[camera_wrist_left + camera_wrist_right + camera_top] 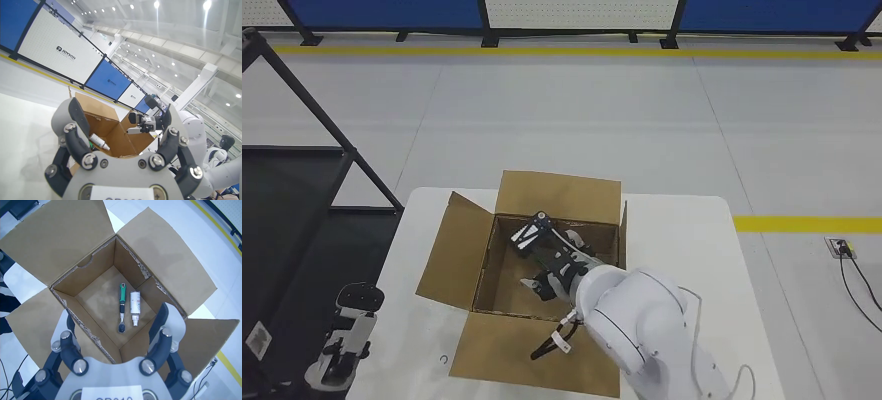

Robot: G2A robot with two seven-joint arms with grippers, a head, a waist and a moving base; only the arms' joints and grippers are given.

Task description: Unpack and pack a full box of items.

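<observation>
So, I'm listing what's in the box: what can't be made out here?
Top view: the right arm covers much of the box floor.
Left wrist view: the left gripper hides most of the wrench beside the bottle.
Right wrist view: bottle print too small to read.

White desk (682, 250) in front of me. A black rack (287, 180) stands just beside it on my left. Grey floor (642, 120) all round. A yellow line (542, 50) runs across the far floor, just in front of a row of blue and white panels (382, 12) on black feet. There is a second yellow strip (812, 224) on my right, with a floor socket (840, 246) near it. Overhead is a white ceiling with round lights (156, 4), and a white pillar (196, 85) comes down from it. Thin black cables (19, 368) lie on the floor beside the desk.
</observation>
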